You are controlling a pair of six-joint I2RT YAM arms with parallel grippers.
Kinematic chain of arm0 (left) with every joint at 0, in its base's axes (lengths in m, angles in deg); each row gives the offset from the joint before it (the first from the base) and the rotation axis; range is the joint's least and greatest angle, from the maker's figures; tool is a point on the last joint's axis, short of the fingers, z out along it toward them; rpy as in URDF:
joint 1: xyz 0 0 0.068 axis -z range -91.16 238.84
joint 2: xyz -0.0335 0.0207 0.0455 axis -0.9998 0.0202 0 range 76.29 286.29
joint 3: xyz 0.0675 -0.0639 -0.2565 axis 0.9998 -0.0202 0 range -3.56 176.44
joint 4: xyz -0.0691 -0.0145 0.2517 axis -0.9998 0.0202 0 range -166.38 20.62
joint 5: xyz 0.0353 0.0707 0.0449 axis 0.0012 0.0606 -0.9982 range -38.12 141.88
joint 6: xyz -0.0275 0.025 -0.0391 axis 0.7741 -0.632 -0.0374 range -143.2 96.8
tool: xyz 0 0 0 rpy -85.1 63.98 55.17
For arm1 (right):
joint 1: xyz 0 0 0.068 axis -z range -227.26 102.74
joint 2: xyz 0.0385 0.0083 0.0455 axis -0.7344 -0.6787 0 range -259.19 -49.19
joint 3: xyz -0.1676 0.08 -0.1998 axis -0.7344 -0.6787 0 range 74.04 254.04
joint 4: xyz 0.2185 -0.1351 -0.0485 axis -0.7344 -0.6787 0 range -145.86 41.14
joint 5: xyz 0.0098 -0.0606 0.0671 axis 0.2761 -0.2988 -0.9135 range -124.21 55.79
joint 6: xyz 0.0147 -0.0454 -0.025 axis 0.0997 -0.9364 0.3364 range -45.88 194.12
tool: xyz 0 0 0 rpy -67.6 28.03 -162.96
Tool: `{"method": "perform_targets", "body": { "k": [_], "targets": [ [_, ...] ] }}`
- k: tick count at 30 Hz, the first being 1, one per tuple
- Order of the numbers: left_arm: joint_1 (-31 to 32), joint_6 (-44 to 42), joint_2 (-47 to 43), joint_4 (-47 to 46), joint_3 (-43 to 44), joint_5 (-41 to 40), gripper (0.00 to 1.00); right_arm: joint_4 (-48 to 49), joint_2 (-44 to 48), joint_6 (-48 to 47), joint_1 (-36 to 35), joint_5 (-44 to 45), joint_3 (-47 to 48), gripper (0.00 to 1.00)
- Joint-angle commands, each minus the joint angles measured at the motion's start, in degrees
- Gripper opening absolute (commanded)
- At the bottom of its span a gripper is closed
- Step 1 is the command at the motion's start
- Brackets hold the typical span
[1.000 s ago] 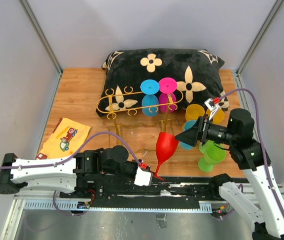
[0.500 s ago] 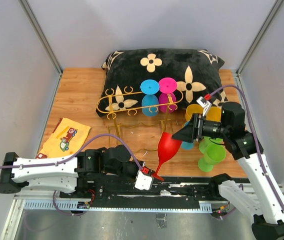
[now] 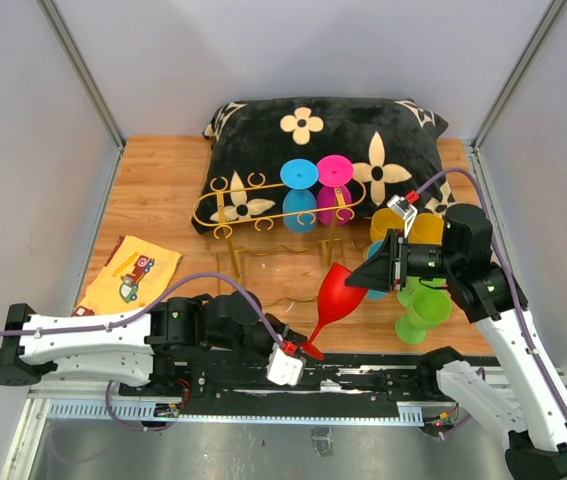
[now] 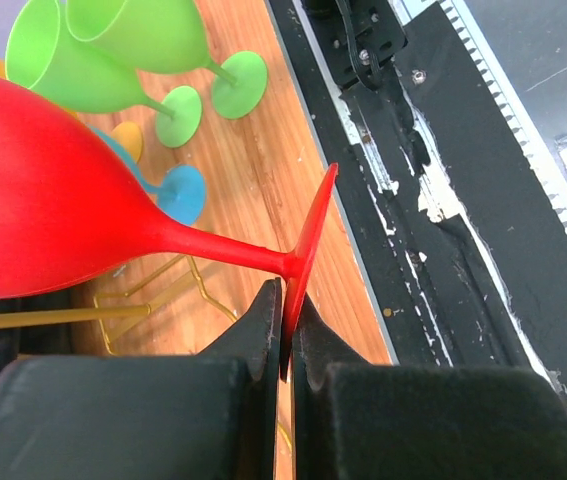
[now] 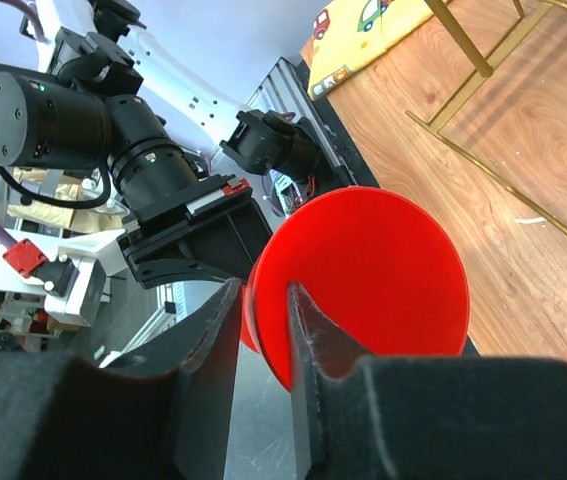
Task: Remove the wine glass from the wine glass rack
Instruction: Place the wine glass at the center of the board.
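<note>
Visibly matte red wine glass (image 3: pixel 335 290), disc foot (image 4: pixel 309 235) pinched by left hand (image 4: pixel 285 300).

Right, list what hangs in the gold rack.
Two glasses hang bowl-down in the wine glass rack, side by side toward its right end: a blue glass and a pink glass, round bases on top of the rails. Their stems and rims are covered from above.

No writing can be read anywhere; the yellow sheet (image 3: pixel 128 275) carries only vehicle pictures.
</note>
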Motion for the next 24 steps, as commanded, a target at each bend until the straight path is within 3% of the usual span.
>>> {"method": "perform_targets", "body": {
  "k": [1, 4, 8, 16, 21, 24],
  "targets": [
    [-0.11, 1.73, -2.22, -1.82, 0.08, -4.16, 0.02, 1.55, 1.60, 1.19, -3.04, -5.13, 0.48, 0.24],
    [-0.11, 2.06, -3.05, -2.83, -0.59, -4.00, 0.03, 2.09, 1.82, 1.40, -4.28, -4.96, 0.30, 0.28],
    [-0.11, 1.82, -3.29, -2.92, -0.49, -4.84, 0.03, 2.96, 2.22, 1.36, -5.22, -5.52, 0.08, 0.23],
    [-0.11, 1.79, -4.30, -3.17, -0.86, -6.48, 0.10, 0.50, 3.63, -0.67, -5.27, -4.41, 0.24, 0.01],
    [-0.11, 2.83, -5.13, -3.89, -1.36, -5.58, 0.21, 0.02, 4.91, -1.50, -5.23, -2.66, 0.83, 0.01],
    [-0.11, 5.05, -5.97, -5.05, -1.67, -1.97, 0.42, -1.69, 5.55, -2.90, -5.27, 0.59, 1.92, 0.01]
  ]
}}
